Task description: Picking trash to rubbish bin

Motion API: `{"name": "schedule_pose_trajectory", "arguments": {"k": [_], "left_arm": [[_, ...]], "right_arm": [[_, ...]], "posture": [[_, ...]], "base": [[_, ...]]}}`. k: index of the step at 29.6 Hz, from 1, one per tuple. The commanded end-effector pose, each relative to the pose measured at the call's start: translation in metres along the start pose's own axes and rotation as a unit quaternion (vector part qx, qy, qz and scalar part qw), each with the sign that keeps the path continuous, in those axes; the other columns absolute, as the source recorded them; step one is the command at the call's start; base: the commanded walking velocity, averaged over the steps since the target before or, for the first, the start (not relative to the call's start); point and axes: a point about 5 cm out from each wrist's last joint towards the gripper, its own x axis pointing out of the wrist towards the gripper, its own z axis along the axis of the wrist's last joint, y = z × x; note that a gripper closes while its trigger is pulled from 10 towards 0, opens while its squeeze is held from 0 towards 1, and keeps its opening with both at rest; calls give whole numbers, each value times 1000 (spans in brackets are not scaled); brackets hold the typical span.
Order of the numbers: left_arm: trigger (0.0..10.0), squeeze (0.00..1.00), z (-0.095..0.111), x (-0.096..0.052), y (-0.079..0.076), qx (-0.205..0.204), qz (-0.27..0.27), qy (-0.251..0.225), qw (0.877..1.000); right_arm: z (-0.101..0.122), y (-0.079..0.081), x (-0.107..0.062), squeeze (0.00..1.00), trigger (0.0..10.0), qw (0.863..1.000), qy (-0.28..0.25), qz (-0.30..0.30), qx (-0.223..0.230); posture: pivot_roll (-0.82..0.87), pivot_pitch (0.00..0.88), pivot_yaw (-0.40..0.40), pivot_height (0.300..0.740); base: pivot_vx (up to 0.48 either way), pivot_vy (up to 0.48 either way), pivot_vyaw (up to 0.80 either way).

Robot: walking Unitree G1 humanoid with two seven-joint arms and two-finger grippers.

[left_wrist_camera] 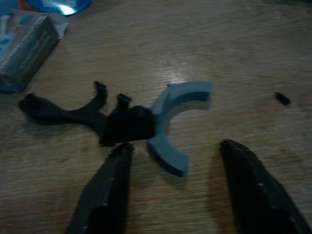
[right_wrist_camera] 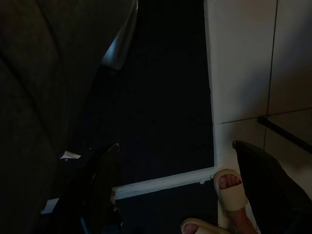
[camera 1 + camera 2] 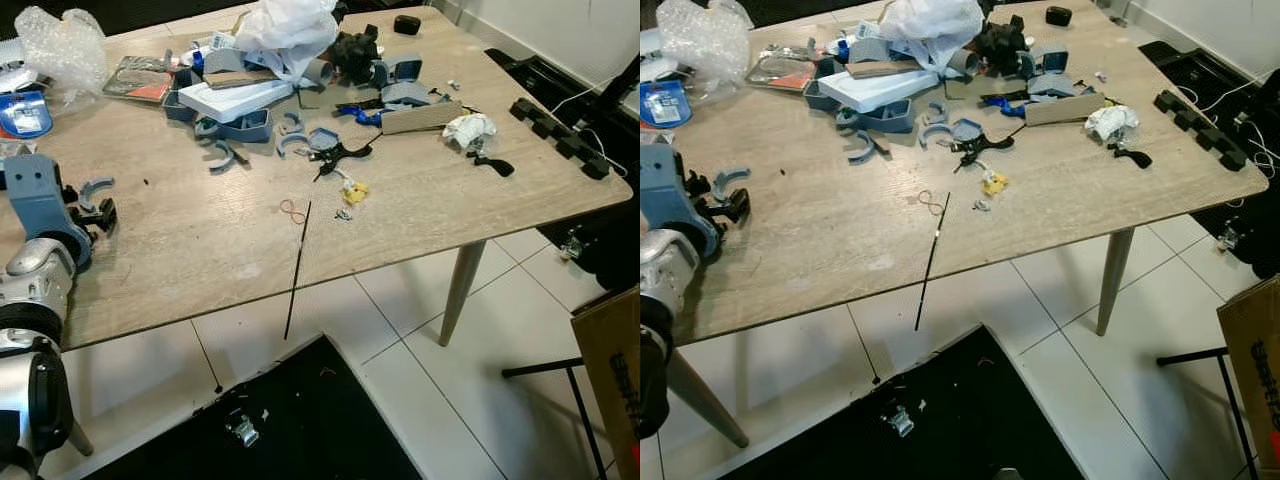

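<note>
Spread wide, the left gripper (image 1: 173,187) is hovering low over the wooden table (image 3: 200,240), with a curved blue-grey plastic piece (image 1: 178,124) lying just ahead between its fingers, touching a black forked plastic part (image 1: 92,117). Hanging beside the table, the right gripper (image 2: 192,190) is also gaping open, its wrist view catching a person's sandalled foot (image 2: 229,187) on white tile.

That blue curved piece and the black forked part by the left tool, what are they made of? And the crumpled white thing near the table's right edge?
The blue curved piece looks like matte rigid plastic, possibly 3D-printed: flat faces, dull sheen. The black forked part seems similar, hard and matte. The crumpled white thing looks like tissue or paper, soft and creased. The left tool is open just short of them.
</note>
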Motion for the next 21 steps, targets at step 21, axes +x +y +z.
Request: {"name": "schedule_pose_trajectory", "arguments": {"k": [21], "left_arm": [[0, 0, -43, -5, -8, 16, -7, 84, 996]], "right_arm": [[-27, 39, -5, 0, 10000, 997, 53, 58, -16]], "posture": [[-183, 401, 68, 740]], "base": [[0, 0, 0]]}}
